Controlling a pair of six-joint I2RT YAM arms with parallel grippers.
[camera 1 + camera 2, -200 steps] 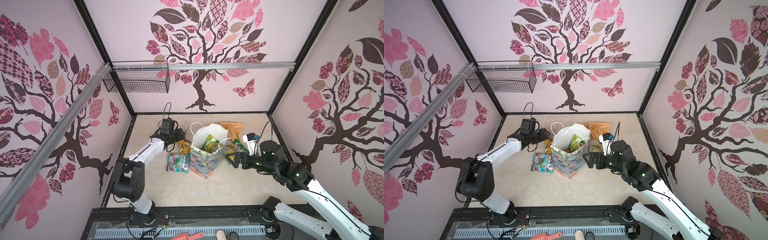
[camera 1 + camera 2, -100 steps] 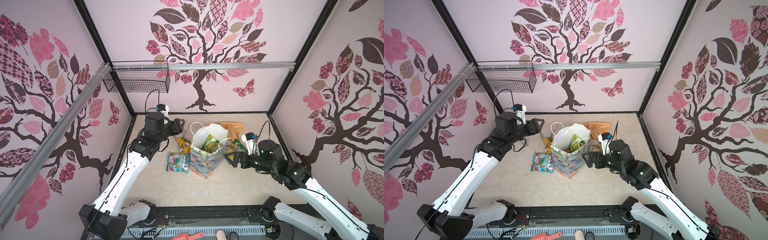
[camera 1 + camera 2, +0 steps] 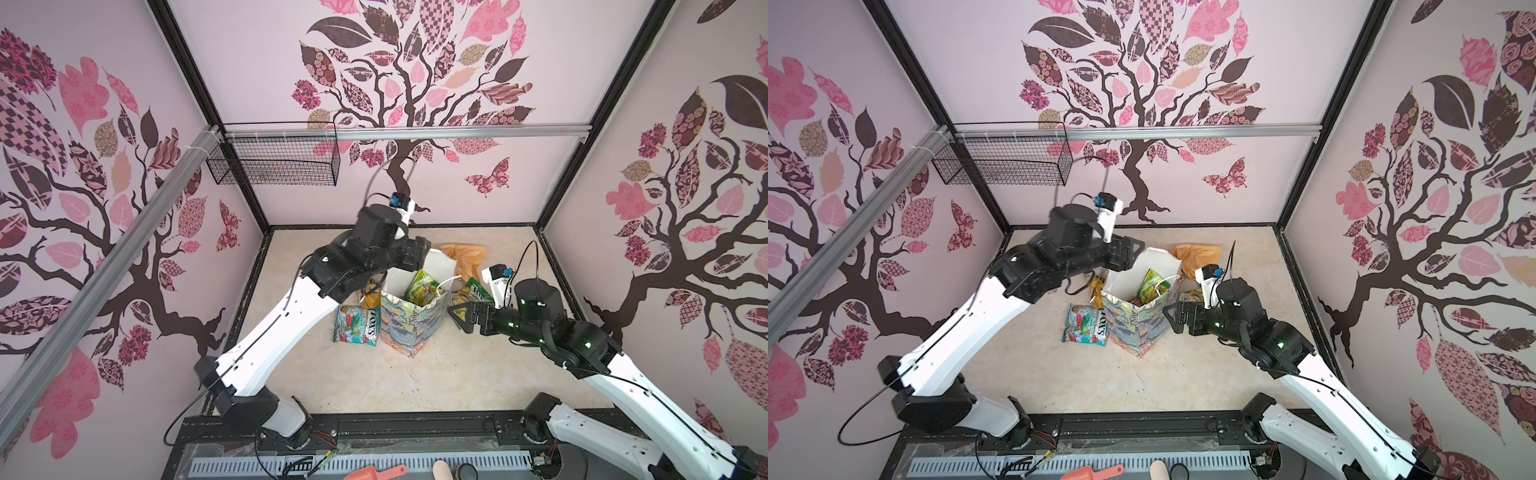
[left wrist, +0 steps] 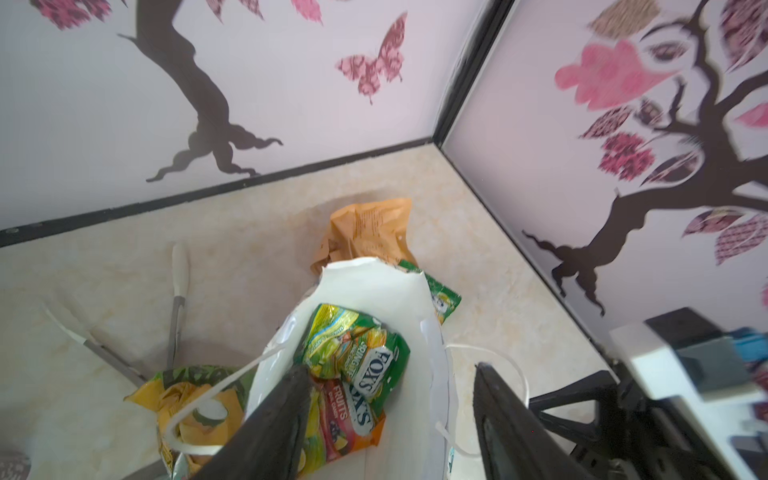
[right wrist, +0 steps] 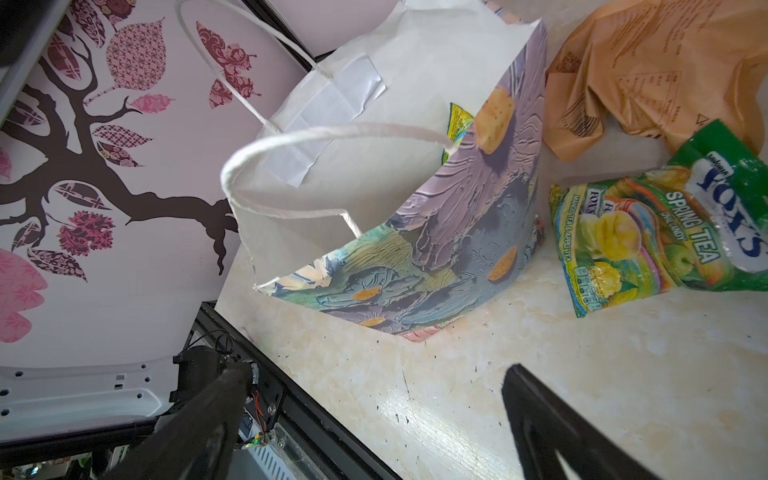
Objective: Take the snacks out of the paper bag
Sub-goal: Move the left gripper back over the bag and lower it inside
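The tall floral-print paper bag with white cord handles (image 3: 409, 328) stands upright in the middle of the tabletop (image 3: 415, 386), mouth open. Two snacks are inside: a glossy green-yellow FOX'S pouch (image 4: 353, 353) leaning on the white inner wall, and an orange-red FOX'S pouch (image 4: 353, 419) beneath it. Out on the tabletop lie a teal-red pouch (image 3: 357, 326) just left of the bag, a crumpled gold-yellow wrapper (image 3: 370, 291) at its far-left corner, and a second green-yellow pouch (image 5: 648, 232) to its right. A crumpled tan plastic sack (image 3: 463, 253) lies on the far side of the bag.

The left fingers (image 4: 274, 424) hover over the bag's far-left rim, partly spread and empty. The right fingers (image 5: 540, 424) are wide apart and empty, at about rim height, just right of the bag and not touching it.

The step in hand looks like the reach into the bag for the upper green-yellow pouch. The next move calls for lowering the left fingers straight into the mouth, clear of the cord loop beside them, and pinching the pouch's upper edge. The bag looks light, so the right fingers may need to steady its wall.
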